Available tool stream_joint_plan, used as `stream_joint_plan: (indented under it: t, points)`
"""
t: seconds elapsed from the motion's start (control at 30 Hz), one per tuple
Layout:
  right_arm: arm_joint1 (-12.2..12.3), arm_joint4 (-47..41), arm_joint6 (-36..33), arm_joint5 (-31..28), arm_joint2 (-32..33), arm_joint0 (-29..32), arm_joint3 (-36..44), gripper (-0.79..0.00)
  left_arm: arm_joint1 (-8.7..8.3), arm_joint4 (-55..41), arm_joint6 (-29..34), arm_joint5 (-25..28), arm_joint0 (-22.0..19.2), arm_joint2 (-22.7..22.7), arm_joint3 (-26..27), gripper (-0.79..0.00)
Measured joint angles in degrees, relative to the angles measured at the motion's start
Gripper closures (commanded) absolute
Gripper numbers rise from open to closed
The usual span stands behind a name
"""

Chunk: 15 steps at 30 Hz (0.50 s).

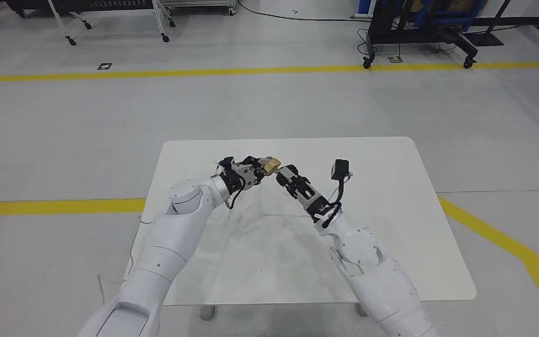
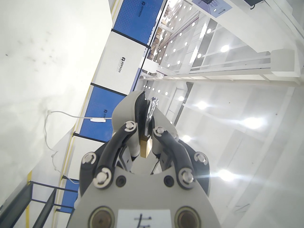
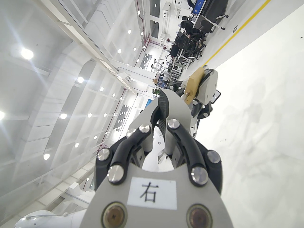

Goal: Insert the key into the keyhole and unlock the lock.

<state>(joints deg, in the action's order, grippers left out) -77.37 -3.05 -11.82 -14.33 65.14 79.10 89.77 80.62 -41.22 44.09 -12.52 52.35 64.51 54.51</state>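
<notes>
Above the middle of the white table (image 1: 387,253), my left gripper (image 1: 261,163) is shut on the brass padlock (image 1: 269,164). In the left wrist view the lock's brass body (image 2: 145,148) and silver metal (image 2: 152,109) sit between the closed fingers (image 2: 123,110). My right gripper (image 1: 284,173) stands just beside the lock, its tip pointing at it with a small gap. Its fingers (image 3: 179,105) are pressed together and no key shows between the pads. The lock (image 3: 196,80) has a small brass piece (image 3: 188,99) jutting from its end; I cannot tell whether this is the key.
Both grippers are raised off the tabletop, which is bare around them. Yellow floor lines (image 1: 253,71) run behind and beside the table. Dark wheeled frames (image 1: 421,34) stand far back on the floor.
</notes>
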Motion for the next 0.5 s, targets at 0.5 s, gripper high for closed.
stream_joint_plan:
  t: [0.5]
  points:
    - [-0.7, 0.3, 1.7, -0.8, -1.1, -3.2, -5.0, 0.000, 0.18, -0.7, 2.1, 0.0, -0.9, -0.7, -1.9, 0.000]
